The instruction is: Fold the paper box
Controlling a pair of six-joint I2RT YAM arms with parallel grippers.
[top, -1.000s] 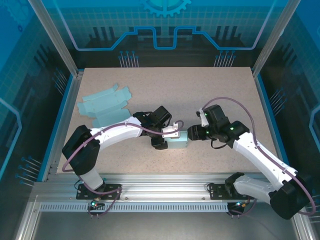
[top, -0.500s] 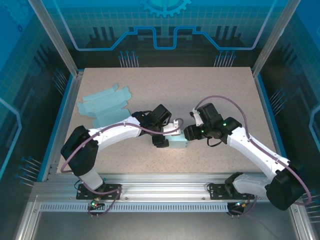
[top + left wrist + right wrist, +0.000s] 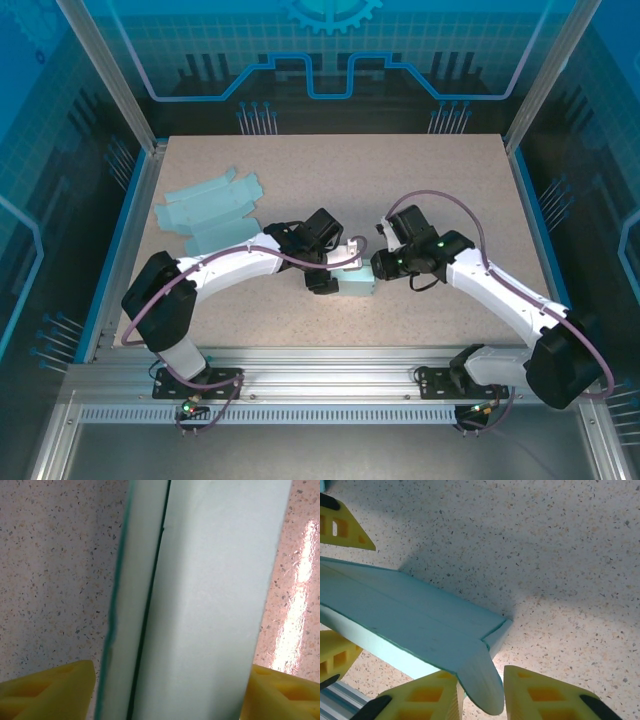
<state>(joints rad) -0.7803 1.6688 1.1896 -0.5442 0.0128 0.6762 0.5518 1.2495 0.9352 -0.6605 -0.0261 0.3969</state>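
Snugly, left pincer [image 3: 170, 692] around paper box [image 3: 210, 580], right pincer [image 3: 480, 695] astride flap [image 3: 475, 672]

Robotics lab cell: aluminium-profile frame [image 3: 330, 383], blue circuit-patterned wall panels [image 3: 330, 40], speckled worktable [image 3: 330, 180].

Box [image 3: 356, 286] centre of table [image 3: 450, 180] — flat sheets [image 3: 205, 215] behind (leftward).

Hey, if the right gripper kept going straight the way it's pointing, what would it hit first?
Most likely the paper box: its rounded flap lies between the fingertips of the right gripper, with the box body right ahead.
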